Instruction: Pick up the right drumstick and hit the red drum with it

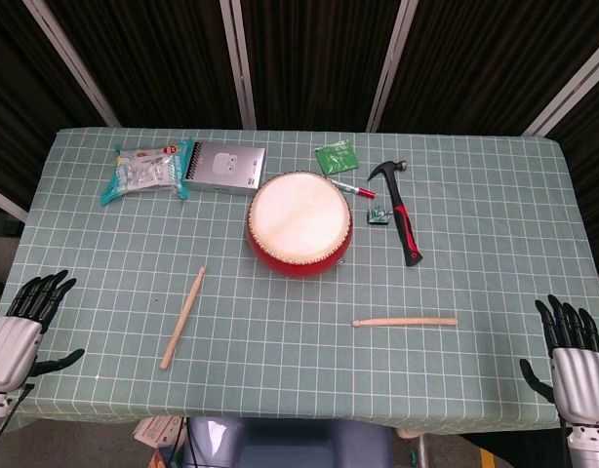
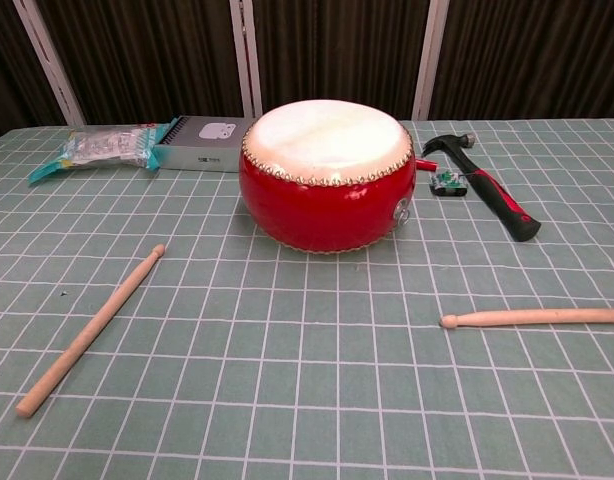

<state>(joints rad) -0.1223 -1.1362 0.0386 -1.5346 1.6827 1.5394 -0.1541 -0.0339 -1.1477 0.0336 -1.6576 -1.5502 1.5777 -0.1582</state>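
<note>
I'd bring my empty, spread right robot hand (image 1: 579, 363) from lower right onto the right drumstick (image 1: 405, 321), gripping its thick end.

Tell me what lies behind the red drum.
Behind the red drum lie a grey box, a green packet and a red marker. In the chest view the drum hides the packet and most of the marker.

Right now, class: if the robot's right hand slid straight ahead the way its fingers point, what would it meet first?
Probably nothing: the right hand points up the tablecloth's right edge, well outside the right drumstick and hammer.
</note>
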